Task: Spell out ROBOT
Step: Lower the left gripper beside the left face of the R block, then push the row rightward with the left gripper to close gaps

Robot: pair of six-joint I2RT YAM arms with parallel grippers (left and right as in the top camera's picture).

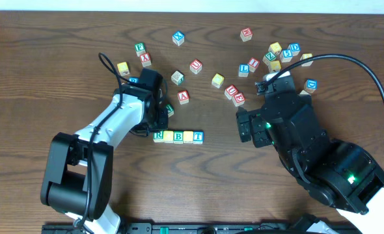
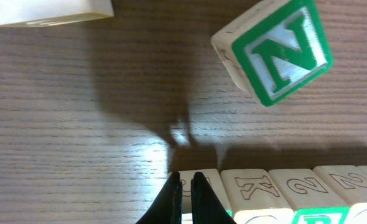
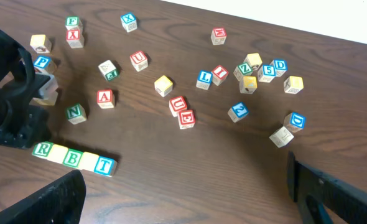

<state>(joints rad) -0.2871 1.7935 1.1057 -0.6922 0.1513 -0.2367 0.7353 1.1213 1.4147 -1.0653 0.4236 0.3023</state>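
Row: a line of five small wooden letter cubes sits on the dark wood-grain table in front of the left arm. It reads R, pale yellow, B, pale yellow, T.
O slots: the two pale yellow cubes show no letter I can read from above, so I can't tell whether an O faces up.
Left gripper: fingers pinched together on nothing, with the tips right at the R end of the row.
Right gripper: spread wide and empty, well off to the right of the row.
Stray cube: a green-framed N wooden cube lies tilted just behind the row.
Risk: a nudge from the closed tips could skew the line, or the wrist could knock the N into it.
Risk: if the yellow faces are blank, the word reads wrong.
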